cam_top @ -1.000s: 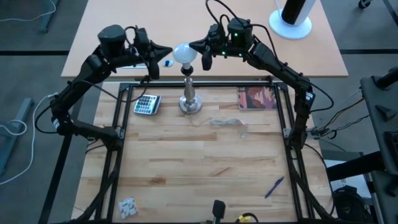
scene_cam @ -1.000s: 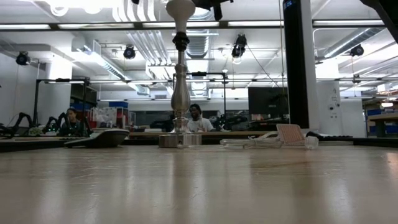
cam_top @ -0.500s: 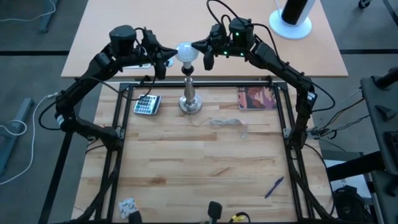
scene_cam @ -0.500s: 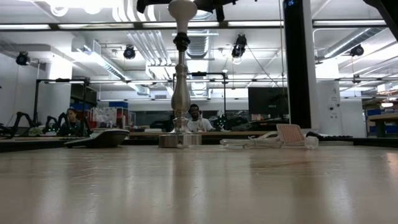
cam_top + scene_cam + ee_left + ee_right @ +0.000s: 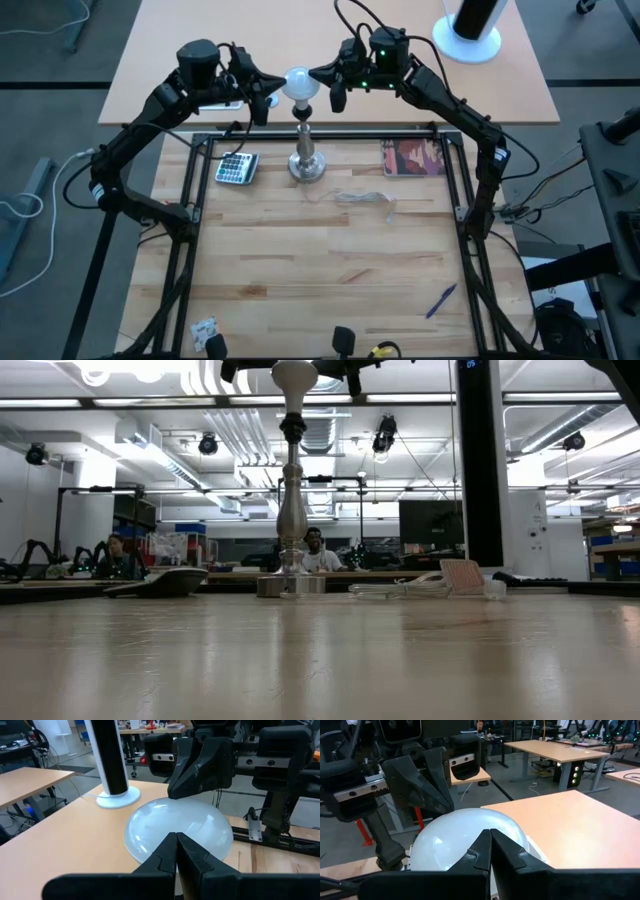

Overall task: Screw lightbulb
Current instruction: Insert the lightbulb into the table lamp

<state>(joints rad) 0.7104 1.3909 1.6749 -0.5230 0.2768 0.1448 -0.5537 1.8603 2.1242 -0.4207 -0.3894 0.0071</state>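
Table (image 5: 320,260) is wood, big, mostly bare. Both arms reach to its far edge, meeting over the stand (image 5: 305,150).

Left gripper (image 5: 262,100) sits just beside the bulb (image 5: 298,84) on one side, fingers pressed together, tips at the glass; whether they touch it can't be told from above. In its wrist view the closed fingers (image 5: 172,852) cover the bulb's (image 5: 180,832) lower middle and the base is hidden.

Right gripper (image 5: 335,92) is opposite, just beside the bulb, fingers together too, nothing clamped. Its wrist view shows the bulb (image 5: 470,837) right behind the shut fingertips (image 5: 490,850), screw base out of sight.

Bulb sits on top of the stand, between the two grippers. In the low view the bulb (image 5: 294,374) is cut off by the frame edge and both grippers are mostly out of frame, just dark bits by it.

Past the right gripper, well apart: black and white cylinder (image 5: 470,25) on a round base, top cut off. Near the stand foot: calculator (image 5: 236,167), keys unreadable. Other side: reddish booklet (image 5: 412,157), print too small to read. Clear plastic wrap (image 5: 365,198) is hard to make out. Pen (image 5: 441,300) lies near the front, far from both grippers. Small card (image 5: 204,330) is at the front corner, markings illegible.
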